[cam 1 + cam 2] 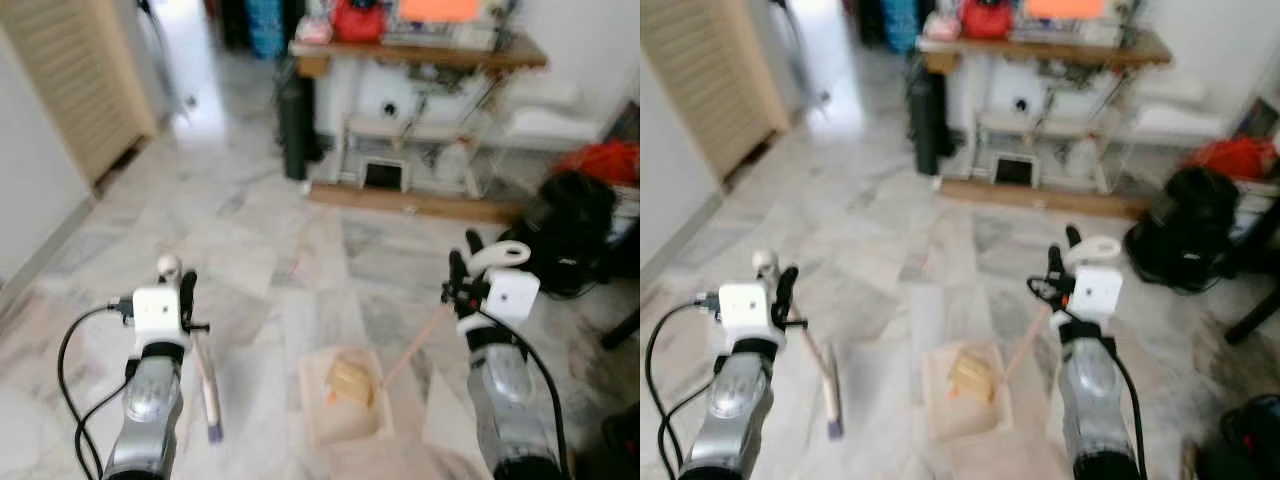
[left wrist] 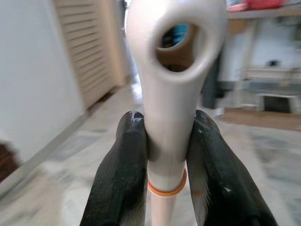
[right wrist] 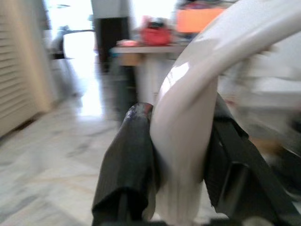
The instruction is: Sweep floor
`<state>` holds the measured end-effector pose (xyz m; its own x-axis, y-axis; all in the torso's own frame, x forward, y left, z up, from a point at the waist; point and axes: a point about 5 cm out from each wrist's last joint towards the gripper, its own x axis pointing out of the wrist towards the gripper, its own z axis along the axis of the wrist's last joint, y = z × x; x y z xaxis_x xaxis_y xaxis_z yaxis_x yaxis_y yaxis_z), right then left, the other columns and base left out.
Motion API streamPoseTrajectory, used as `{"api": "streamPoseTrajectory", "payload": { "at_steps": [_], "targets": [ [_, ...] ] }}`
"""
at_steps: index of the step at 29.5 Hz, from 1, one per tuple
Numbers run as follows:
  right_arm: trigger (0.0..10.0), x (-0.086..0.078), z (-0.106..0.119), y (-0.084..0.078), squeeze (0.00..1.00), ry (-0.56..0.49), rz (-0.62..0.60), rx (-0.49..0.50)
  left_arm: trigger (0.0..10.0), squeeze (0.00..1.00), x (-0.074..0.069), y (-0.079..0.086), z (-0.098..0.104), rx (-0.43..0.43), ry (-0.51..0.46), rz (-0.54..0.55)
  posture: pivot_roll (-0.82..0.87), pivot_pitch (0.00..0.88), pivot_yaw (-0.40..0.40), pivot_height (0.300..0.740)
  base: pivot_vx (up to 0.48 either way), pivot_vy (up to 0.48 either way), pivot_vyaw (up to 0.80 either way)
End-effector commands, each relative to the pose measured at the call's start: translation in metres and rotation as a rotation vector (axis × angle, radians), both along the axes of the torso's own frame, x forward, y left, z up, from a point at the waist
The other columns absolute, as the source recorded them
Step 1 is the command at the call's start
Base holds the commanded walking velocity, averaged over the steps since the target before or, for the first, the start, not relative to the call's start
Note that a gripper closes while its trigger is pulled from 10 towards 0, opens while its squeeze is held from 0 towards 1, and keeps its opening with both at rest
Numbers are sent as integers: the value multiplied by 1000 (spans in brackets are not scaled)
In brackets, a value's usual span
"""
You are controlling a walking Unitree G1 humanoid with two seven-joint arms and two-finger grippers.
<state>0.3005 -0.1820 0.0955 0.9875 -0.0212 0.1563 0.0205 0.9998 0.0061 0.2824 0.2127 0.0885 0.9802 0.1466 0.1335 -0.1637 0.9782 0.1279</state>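
marble floor [image 1: 250,240] spreads ahead, wooden surface [image 1: 420,52] with clutter at the far wall, black bag [image 1: 565,225] to the right. dustpan [image 1: 345,395] lies on the floor between the arms, yellowish debris in it, its long handle rising to the right claw [image 3: 176,155], which is clamped on the white curved grip. left claw [image 2: 164,155] is closed around the white broom handle [image 2: 171,70], just below its hanging hole; the broom [image 1: 205,385] slants down to the floor beside the dustpan.
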Motion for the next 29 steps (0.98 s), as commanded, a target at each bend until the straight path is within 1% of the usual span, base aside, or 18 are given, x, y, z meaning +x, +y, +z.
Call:
{"api": "streamPoseTrajectory", "payload": {
  "at_steps": [1,7,29],
  "targets": [
    [10000,3,14,-3,0,-63,-13,11,10000,0,2,-3,10,5,-48,-7,-10,0,-12,740,0,0,800],
    [10000,2,13,-3,0,-55,-24,31,10000,0,2,-3,10,6,-40,-3,-7,0,-8,740,0,0,800],
    [10000,1,9,-3,0,-33,-28,55,10000,0,-3,-4,6,-11,-22,11,-4,0,-9,740,0,0,800]
  ]
}}
